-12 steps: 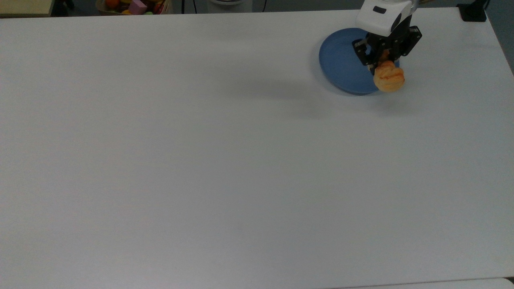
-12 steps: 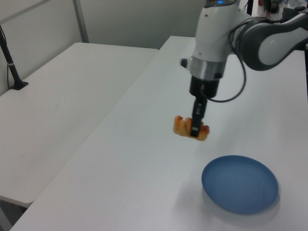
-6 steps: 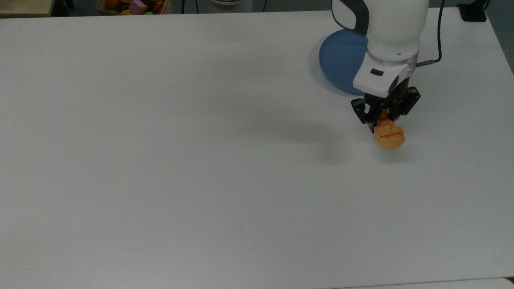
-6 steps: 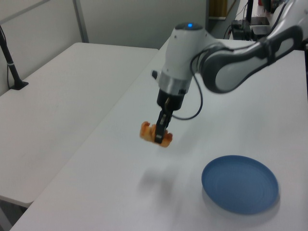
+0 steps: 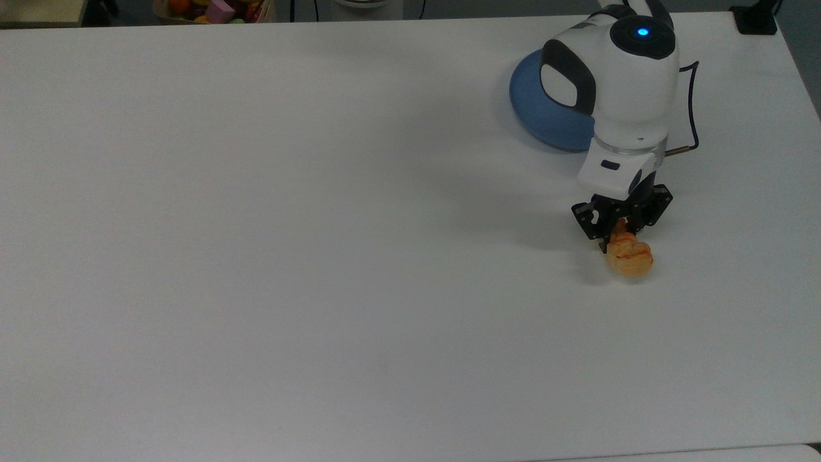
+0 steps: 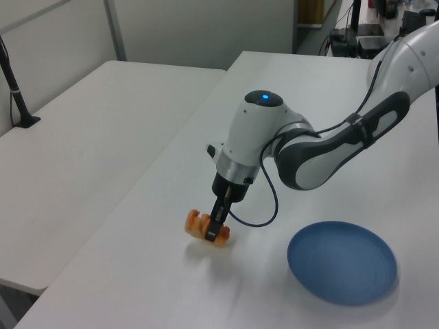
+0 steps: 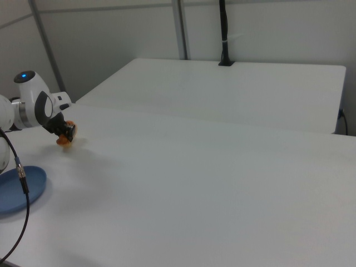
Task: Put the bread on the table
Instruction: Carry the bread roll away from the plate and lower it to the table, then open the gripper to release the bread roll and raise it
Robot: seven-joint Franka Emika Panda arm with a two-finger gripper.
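Note:
The bread (image 5: 630,256) (image 6: 199,226) (image 7: 63,140) is a small golden-orange braided loaf, low over the white table (image 5: 321,224) (image 6: 158,205) (image 7: 222,183) or just touching it; which of the two I cannot tell. My gripper (image 5: 619,239) (image 6: 216,230) (image 7: 68,133) is shut on the bread, the black fingers pinching its middle from above. The loaf's shadow lies right under it. In the top view, bread and gripper are well below the blue plate (image 5: 545,102) (image 6: 341,262) (image 7: 19,186), on the table's right side.
The blue plate carries nothing. A bin of coloured toys (image 5: 215,9) sits beyond the table's far edge at the top view's upper left. A second white table (image 6: 89,130) (image 7: 222,89) stands alongside. A black post (image 6: 17,96) is clamped to it.
The arm has carried the bread away from the plate, downward in the top view, and lowered it close to the tabletop. The gripper has stayed shut on it.

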